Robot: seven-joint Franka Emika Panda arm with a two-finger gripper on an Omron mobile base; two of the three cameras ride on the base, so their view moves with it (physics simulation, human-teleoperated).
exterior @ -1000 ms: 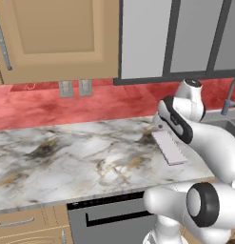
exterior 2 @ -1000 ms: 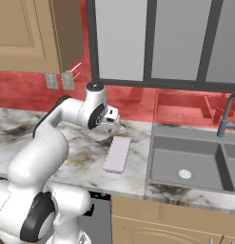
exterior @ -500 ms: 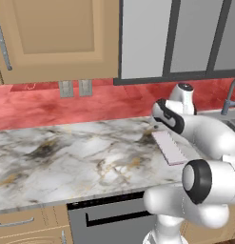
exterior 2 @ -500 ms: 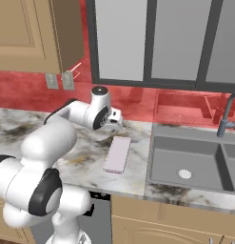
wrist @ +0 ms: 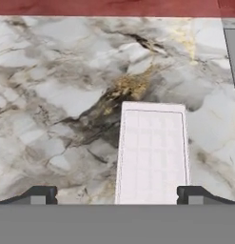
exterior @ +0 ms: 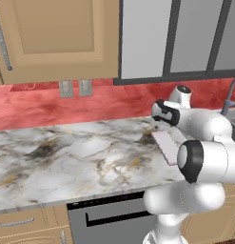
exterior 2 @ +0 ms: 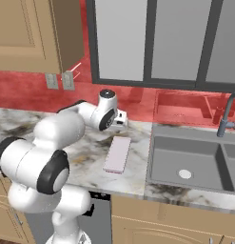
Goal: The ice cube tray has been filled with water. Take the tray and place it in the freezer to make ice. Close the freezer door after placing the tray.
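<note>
From my seat at the controls, the ice cube tray [wrist: 152,152] was a thin, flat, pale pinkish-white slab with a faint grid of cells and a slightly raised border. It lay flat on the marble counter [exterior: 66,157], lengthways toward the red back wall [exterior: 90,102], just left of the sink [exterior 2: 190,162] but apart from its edge. Nothing rested on it.

In the left base view I saw the arm rising from the lower right, its elbow folded forward over the tray [exterior: 165,145], with the wrist bent down near the wall. In the right base view the forearm reached right across the counter, and the gripper [exterior 2: 120,121] hung just beyond the tray's [exterior 2: 117,154] far end, above the counter.

In the hand view the gripper [wrist: 117,195] had its two dark fingertips [wrist: 40,194] spread wide, one on either side of the tray's near end, clear of it and holding nothing.
</note>
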